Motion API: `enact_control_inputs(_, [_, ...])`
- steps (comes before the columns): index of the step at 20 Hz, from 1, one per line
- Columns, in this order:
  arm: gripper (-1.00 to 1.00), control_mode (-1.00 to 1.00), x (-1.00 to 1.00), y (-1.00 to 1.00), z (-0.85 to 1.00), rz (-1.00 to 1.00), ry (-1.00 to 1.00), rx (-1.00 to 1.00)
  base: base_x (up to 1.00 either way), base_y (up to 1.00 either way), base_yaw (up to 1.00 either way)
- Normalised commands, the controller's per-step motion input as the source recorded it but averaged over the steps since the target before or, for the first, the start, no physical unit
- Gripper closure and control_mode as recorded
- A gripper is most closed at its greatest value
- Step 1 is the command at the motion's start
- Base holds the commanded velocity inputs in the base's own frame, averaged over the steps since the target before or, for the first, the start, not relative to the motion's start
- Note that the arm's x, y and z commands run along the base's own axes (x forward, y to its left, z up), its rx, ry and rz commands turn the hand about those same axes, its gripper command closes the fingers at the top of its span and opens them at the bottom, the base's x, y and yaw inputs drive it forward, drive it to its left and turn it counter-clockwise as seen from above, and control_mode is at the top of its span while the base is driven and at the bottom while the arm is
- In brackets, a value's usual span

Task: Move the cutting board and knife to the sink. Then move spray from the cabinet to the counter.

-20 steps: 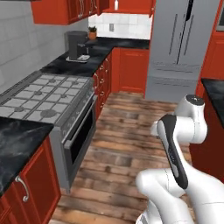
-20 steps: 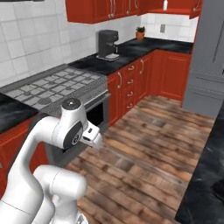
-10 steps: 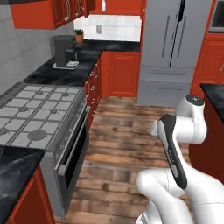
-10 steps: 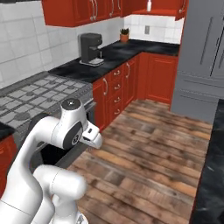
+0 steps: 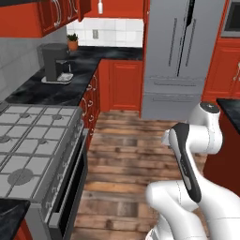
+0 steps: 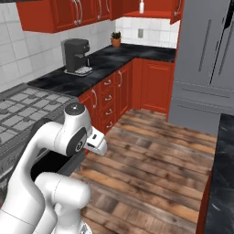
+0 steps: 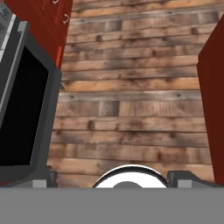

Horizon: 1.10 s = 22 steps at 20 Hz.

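The spray (image 5: pixel 100 6) (image 6: pixel 141 6), a slim white bottle, stands high up in the red wall cabinet (image 5: pixel 119 9) (image 6: pixel 157 6) beside the fridge. Below it the black marble counter (image 5: pixel 61 89) (image 6: pixel 109 61) runs along the left wall into the corner. My arm is folded close to the base. In the hand view my gripper (image 7: pixel 113 178) is open with nothing between its wide-set tips, and it looks down at the wooden floor. The cutting board, the knife and the sink are out of view.
A gas stove (image 5: pixel 28 154) with a dark oven door (image 7: pixel 22 109) stands at the near left. A coffee machine (image 5: pixel 54 63) and a potted plant (image 5: pixel 72 41) sit on the counter. A grey fridge (image 5: pixel 180 56) stands ahead, and a second black worktop (image 6: pixel 224 173) lies on the right.
The whole picture has shifted: the base has moved along the aisle toward the far corner and fridge, and the stove has slid nearer the frame's edge. The arm's pose and open gripper are unchanged.
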Motion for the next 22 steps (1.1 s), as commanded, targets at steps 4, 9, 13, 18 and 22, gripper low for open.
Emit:
enact_control_inputs(4, [-1.0, 1.0, 0.0, 0.0, 0.0, 0.0, 0.0, 0.0, 0.83, 0.11, -0.07])
enact_control_inputs(9, [-1.0, 1.0, 0.0, 0.0, 0.0, 0.0, 0.0, 0.0, 0.85, 0.12, -0.05])
enact_control_inputs(13, [-1.0, 1.0, 0.0, 0.0, 0.0, 0.0, 0.0, 0.0, 0.86, 0.14, -0.05])
enact_control_inputs(18, [-1.0, 1.0, 0.0, 0.0, 0.0, 0.0, 0.0, 0.0, 0.9, 0.17, 0.0])
enact_control_inputs(22, [-1.0, 1.0, 0.0, 0.0, 0.0, 0.0, 0.0, 0.0, 0.93, 0.17, 0.0])
